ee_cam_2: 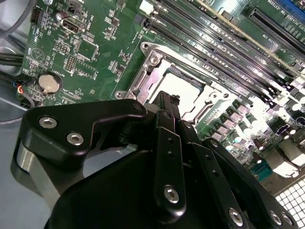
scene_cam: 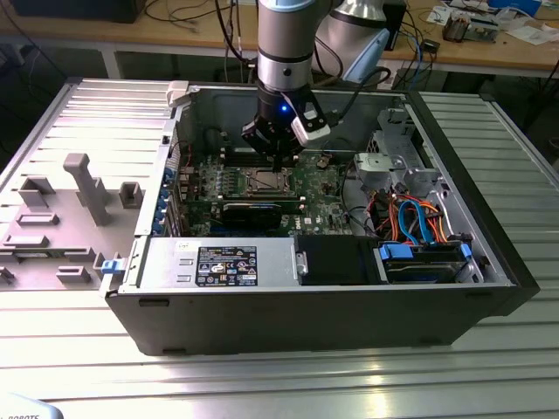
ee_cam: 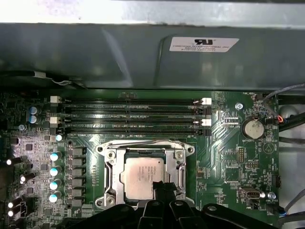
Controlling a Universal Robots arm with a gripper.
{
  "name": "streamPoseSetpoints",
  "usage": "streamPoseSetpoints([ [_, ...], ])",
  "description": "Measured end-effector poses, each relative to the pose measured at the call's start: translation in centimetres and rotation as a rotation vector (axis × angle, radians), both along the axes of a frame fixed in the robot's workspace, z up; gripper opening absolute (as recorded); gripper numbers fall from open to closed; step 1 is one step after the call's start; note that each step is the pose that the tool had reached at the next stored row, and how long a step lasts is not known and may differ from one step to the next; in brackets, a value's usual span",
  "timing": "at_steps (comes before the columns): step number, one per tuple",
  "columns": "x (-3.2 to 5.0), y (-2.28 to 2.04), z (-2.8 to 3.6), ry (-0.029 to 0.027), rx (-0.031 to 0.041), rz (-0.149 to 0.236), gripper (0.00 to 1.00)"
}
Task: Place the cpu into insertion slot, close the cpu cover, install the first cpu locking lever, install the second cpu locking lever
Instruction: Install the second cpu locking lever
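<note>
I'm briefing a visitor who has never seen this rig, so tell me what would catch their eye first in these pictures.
First, the black gripper reaching down into the open computer case, right above the green motherboard. Next, the cpu, its silvery top showing through the cpu cover lying flat around it, in the insertion slot beside the long memory slots. In the exterior view, blue and orange cables stand out toward that view's right.

Lighting's pretty even in the exterior view, coming from overhead, with soft sheen on the ribbed desk (scene_cam: 262, 384) and the case interior darker below the hand (scene_cam: 278, 155). In the second wrist view the hand is a big, soft black mass up close, and the cpu's top (ee_cam_2: 224, 47) beyond it blows out with white glare. The first wrist view's case wall (ee_cam: 143, 52) looks hazy.
</note>
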State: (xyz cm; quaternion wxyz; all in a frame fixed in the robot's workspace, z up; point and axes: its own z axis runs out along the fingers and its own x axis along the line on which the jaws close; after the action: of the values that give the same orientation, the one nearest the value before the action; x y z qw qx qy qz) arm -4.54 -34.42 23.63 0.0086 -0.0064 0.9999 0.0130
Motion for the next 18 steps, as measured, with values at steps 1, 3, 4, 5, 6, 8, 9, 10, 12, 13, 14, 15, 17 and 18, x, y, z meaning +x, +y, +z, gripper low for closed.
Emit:
streamPoseSetpoints([
  [1, 0.00, 0.00, 0.00, 0.0001, -0.0001, 0.000, 0.11],
  [3, 0.00, -0.01, 0.00, 0.0001, -0.0001, 0.000, 0.11],
  [4, 0.00, -0.01, -0.05, 0.0001, -0.0001, 0.000, 0.11],
  [5, 0.00, -0.01, -0.10, 0.0001, -0.0001, 0.000, 0.11],
  [6, 0.00, -0.01, -0.10, 0.0001, -0.0001, 0.000, 0.11],
  [8, 0.00, -0.01, -0.10, 0.0001, -0.0002, 0.000, 0.11],
  [9, 0.00, -0.01, -0.10, 0.0001, -0.0001, 0.000, 0.11],
  [10, 0.00, -0.01, -0.10, 0.0002, -0.0002, 0.000, 0.11],
  [12, 0.00, -0.01, -0.10, 0.0001, -0.0002, 0.000, 0.11],
  [13, 0.00, -0.01, -0.11, 0.0001, -0.0001, 0.000, 0.11],
  [14, 0.00, -0.01, -0.11, 0.0001, -0.0002, 0.000, 0.11],
  [15, 0.00, -0.03, -0.13, -0.0001, 0.0003, 0.000, 0.11],
  [17, 0.00, -0.26, -0.11, 0.0000, 0.0000, 0.000, 0.11],
  [18, 0.01, -0.44, -0.11, 0.0001, -0.0002, 0.000, 0.11],
])
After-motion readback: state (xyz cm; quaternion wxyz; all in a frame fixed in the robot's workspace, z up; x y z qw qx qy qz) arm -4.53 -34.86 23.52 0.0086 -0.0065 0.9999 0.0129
